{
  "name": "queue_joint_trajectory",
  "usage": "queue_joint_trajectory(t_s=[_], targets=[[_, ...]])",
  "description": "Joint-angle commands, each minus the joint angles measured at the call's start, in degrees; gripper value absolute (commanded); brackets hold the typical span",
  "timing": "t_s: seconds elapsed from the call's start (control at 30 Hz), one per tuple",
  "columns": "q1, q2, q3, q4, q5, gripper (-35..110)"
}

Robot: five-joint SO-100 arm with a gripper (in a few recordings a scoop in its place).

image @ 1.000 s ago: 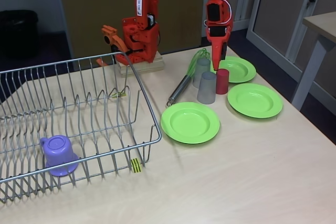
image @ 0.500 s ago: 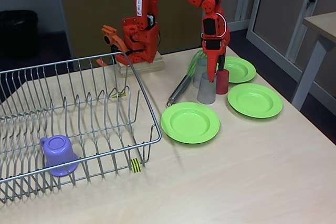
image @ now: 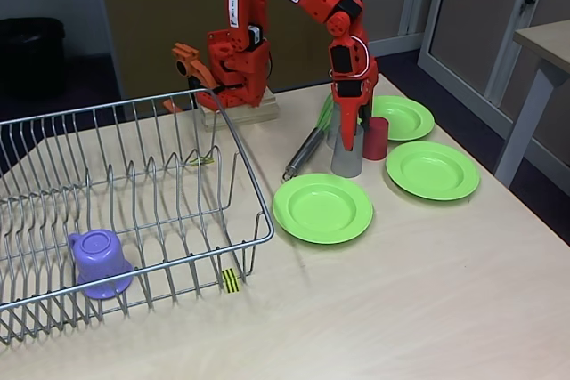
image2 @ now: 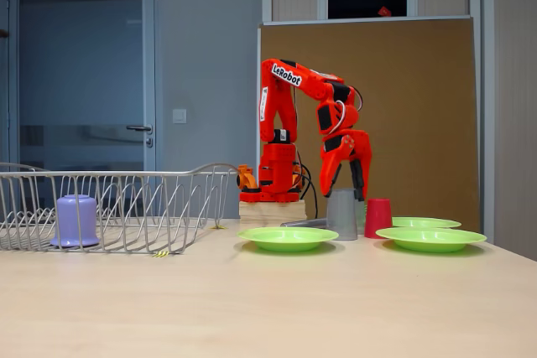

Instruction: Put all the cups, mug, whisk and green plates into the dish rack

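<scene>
Over the last second the arm has swung from the red cup toward the near grey cup and dropped lower, so the next pick is most likely that grey cup rather than the red one.

Left to right in the raised fixed view: the dish rack [image: 134, 193] fills the counter's [image: 401, 309] nine o'clock side, its striped tag [image: 231, 280] on the near edge. It holds one thing, the purple mug [image: 98, 262], standing mouth-down near the rack's seven o'clock corner; in the low fixed view the mug [image2: 75, 220] shows behind the rack wires [image2: 126, 207]. Everything else is still outside the rack.

At the counter's centre lies the first green plate [image: 322, 207], empty. At its twelve o'clock the whisk [image: 307, 150] lies on the counter, its green loops behind the cups. The jaws [image: 350, 137] stand apart, one finger on either side of the near grey cup [image: 346, 163]; the low view shows the jaws [image2: 342, 182] spread around the cup's upper sides, not yet clamped. A second grey cup [image: 333, 133] stands just behind, mostly hidden. The red cup [image: 376, 138] stands at three o'clock of the grey cup, close beside it. Two more green plates follow, the far one [image: 405, 116] and the near one [image: 432, 169], both empty.
</scene>
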Motion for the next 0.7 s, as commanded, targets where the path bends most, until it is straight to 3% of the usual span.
queue_joint_trajectory(t_s=[0.0, 0.67], targets=[[0.18, 2.46, 0.70, 0.18, -0.26, 40], [0.44, 2.11, 5.98, -4.83, -1.67, 28]])
